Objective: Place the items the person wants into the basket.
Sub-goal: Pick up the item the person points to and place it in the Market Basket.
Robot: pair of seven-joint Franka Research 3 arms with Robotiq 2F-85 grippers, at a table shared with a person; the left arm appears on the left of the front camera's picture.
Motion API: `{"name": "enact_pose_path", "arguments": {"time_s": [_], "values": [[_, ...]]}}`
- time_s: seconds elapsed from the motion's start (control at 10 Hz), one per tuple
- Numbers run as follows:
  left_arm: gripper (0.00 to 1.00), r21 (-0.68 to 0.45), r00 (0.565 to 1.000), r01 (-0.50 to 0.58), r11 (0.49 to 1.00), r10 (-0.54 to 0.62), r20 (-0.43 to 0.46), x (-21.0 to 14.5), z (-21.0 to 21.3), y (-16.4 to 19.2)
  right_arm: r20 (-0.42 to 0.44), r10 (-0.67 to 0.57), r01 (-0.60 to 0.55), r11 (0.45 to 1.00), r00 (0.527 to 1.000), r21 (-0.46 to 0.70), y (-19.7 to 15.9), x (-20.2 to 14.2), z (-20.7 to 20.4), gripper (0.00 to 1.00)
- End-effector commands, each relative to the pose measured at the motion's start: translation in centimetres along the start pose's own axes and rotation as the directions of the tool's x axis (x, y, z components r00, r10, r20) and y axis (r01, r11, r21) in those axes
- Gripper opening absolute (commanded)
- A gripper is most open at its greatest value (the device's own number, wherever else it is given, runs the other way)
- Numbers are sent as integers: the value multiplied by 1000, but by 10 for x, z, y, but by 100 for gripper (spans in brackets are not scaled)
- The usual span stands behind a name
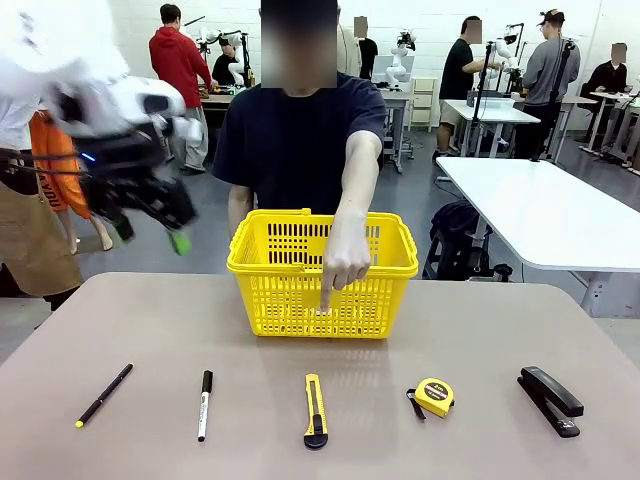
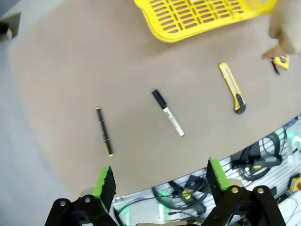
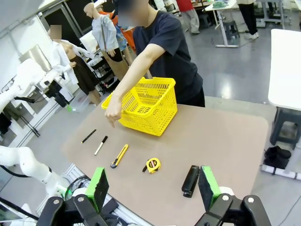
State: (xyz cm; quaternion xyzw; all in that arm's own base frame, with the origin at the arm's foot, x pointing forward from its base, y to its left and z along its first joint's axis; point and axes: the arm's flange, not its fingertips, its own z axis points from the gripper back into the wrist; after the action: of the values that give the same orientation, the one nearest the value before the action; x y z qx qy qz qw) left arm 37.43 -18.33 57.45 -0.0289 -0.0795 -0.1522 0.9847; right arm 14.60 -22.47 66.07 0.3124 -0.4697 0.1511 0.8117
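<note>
Plainly, left jaws and right jaws gape wide, empty, clear of the desk point(image 1: 150, 330).
Pen point(image 1: 103, 395), marker point(image 1: 204, 404), utility knife point(image 1: 315, 410), tape measure point(image 1: 434, 396), stapler point(image 1: 550, 400) lie in a row; behind the knife stands the basket point(image 1: 275, 300), the person's hand point(image 1: 345, 262) pointing down before it.

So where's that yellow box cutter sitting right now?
In the front view the utility knife lies mid-table near the robot's edge, between the white marker and the tape measure, in front of the basket.
</note>
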Motion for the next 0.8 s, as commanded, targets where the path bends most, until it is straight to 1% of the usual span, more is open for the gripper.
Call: {"name": "enact_pose_path", "arguments": {"time_s": [0.0,0.2,0.3,0.4,0.5,0.6,0.7], "values": [[100,19,995,-93,995,93,31,13,-31,-26,10,8,-8,1000,1000,25,0,-2,-2,100],[100,-18,979,-164,986,165,117,11,-48,-44,10,8,-8,1000,1000,25,0,-2,-2,100],[100,-44,972,-175,984,179,154,5,-48,-47,10,8,-8,1000,1000,25,0,-2,-2,100],[100,-56,968,-163,985,171,182,-1,-45,-45,10,8,-8,1000,1000,25,0,-2,-2,100],[100,-94,971,-146,985,161,177,-8,-37,-38,10,8,-8,1000,1000,25,0,-2,-2,100],[100,-39,977,-158,987,161,136,14,-47,-49,10,8,-8,1000,1000,25,0,-2,-2,100],[100,-39,977,-158,987,161,136,14,-47,-49,10,8,-8,1000,1000,25,0,-2,-2,100]]}}
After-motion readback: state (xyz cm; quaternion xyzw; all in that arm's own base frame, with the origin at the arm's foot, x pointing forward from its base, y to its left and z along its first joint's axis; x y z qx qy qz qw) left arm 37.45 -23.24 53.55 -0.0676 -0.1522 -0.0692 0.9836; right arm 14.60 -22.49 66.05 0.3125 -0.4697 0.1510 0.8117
